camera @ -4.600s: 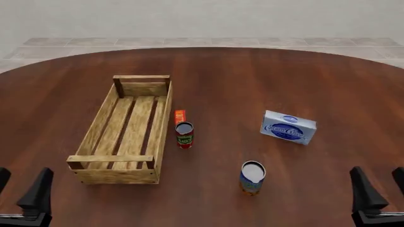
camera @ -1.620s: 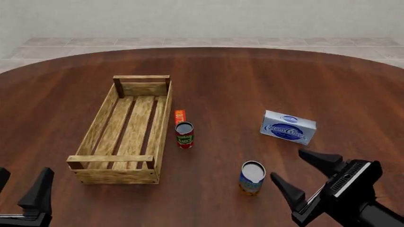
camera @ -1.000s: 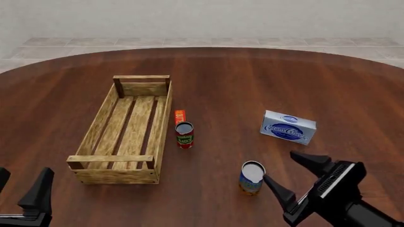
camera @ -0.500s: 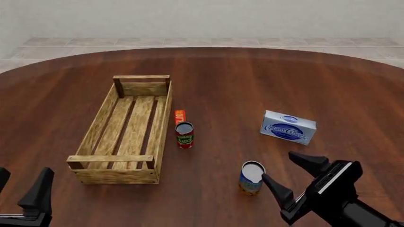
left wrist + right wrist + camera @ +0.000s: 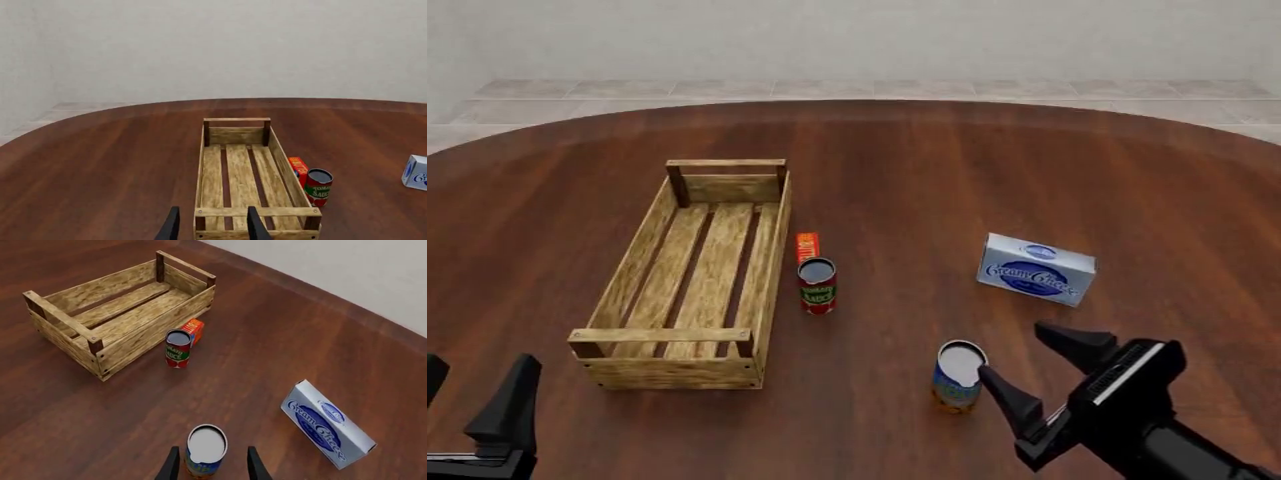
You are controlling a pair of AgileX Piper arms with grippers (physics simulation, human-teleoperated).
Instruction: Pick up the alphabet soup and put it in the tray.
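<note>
The alphabet soup [image 5: 960,375] is a can with a blue and orange label and a pale top. It stands upright on the table right of the tray [image 5: 690,272], a long light-wood slatted crate. My right gripper [image 5: 1030,368] is open just right of the can, one finger close by its side, not touching it. In the right wrist view the can [image 5: 205,454] stands between and ahead of the fingertips [image 5: 173,461]. My left gripper [image 5: 474,400] is at the near left corner, open and empty; the tray [image 5: 248,175] is in the lower middle of its wrist view.
A small red-and-green can [image 5: 817,286] and an orange box [image 5: 807,247] stand by the tray's right side. A blue-white cream cheese box [image 5: 1036,269] lies at the right, beyond my right gripper. The table is round and dark wood.
</note>
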